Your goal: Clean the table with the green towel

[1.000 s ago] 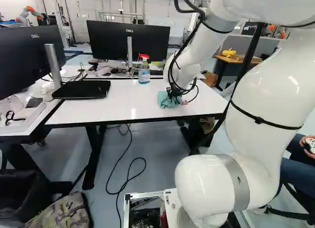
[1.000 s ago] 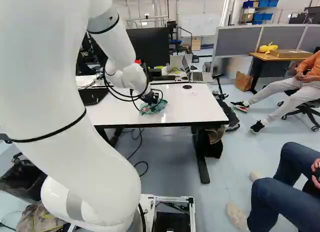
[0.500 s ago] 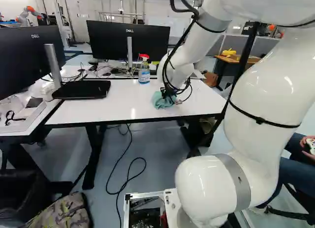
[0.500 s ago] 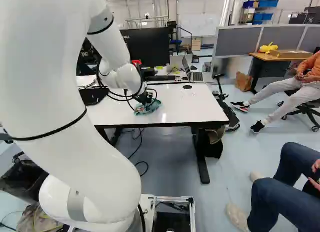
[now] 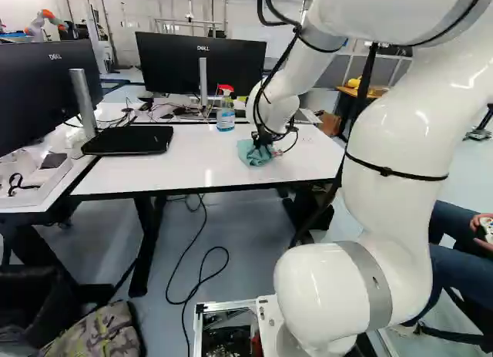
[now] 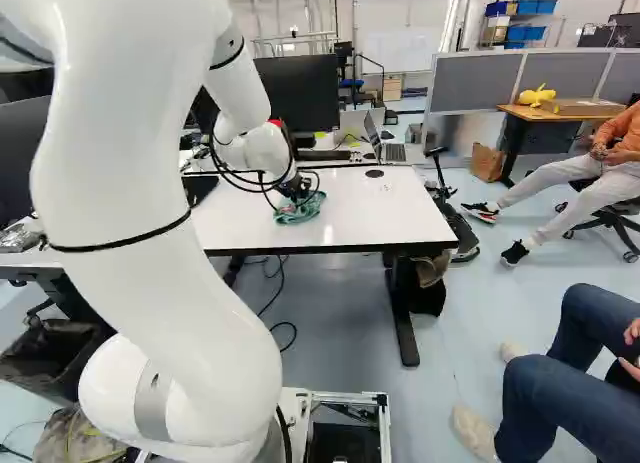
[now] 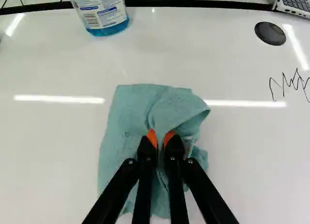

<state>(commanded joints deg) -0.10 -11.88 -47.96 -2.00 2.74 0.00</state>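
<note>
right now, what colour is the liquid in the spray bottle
The liquid is blue; the wrist view shows it best.

The white table (image 7: 58, 146) bears the rumpled towel (image 7: 123, 132), a spray bottle (image 7: 104, 11) near its far edge (blue liquid inside), a flat black thing (image 5: 127, 140), a black cap (image 7: 270, 34) and a scribble (image 7: 296, 81).

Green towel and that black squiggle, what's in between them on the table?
Only bare white tabletop, with a streak of light across it, lies between the green towel and the black squiggle, as the wrist view shows.
</note>
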